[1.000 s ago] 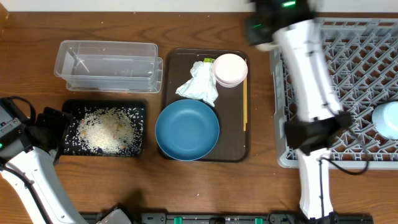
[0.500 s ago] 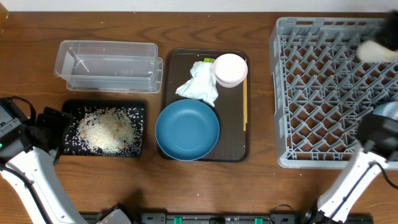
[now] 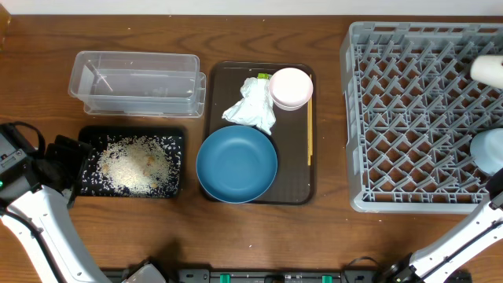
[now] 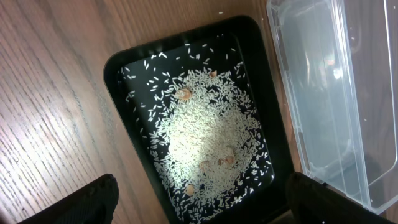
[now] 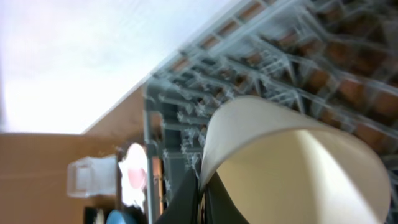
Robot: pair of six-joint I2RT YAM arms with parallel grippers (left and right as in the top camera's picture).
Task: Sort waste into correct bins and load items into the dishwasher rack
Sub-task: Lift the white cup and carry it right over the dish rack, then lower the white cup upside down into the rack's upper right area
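1. Two grippers logged. Your left gripper (image 4: pixel 200 190) hangs spread wide over one end of the black tray (image 4: pixel 118 68) and holds nothing. Your right gripper (image 5: pixel 202 200) is clamped tight on the rim of the small white piece (image 5: pixel 292 168).
2. The white piece sits over the far right edge of the dishwasher rack (image 3: pixel 401 203). It is blurred in the overhead view, so you cannot tell whether it touches the pegs.
3. The small light blue bowl (image 3: pixel 489 151) sits in the rack at the right edge, nearer you than the white piece. Left of both, the lattice is open pegs.
4. The brown serving tray (image 3: pixel 292 161) lies between the bins and the rack. It carries:
   - the large dark blue bowl (image 3: pixel 236 163) at its near end
   - the crumpled napkin (image 3: pixel 251 106) touching the bowl's far rim
   - the pinkish-white cup (image 3: pixel 291 86) just right of the napkin
   - the green-yellow wrapper (image 3: pixel 264 76) peeking out between napkin and cup
   - the chopsticks (image 3: pixel 310 137) along the right rim
5. The clear container (image 3: pixel 137 56) is far left, with the black tray just beside its near wall. The rice grains (image 3: pixel 134 165) lie spread inside the black tray.
6. A narrow strip of bare table (image 3: pixel 330 236) separates the serving tray from the rack. A wider band runs along your near edge.
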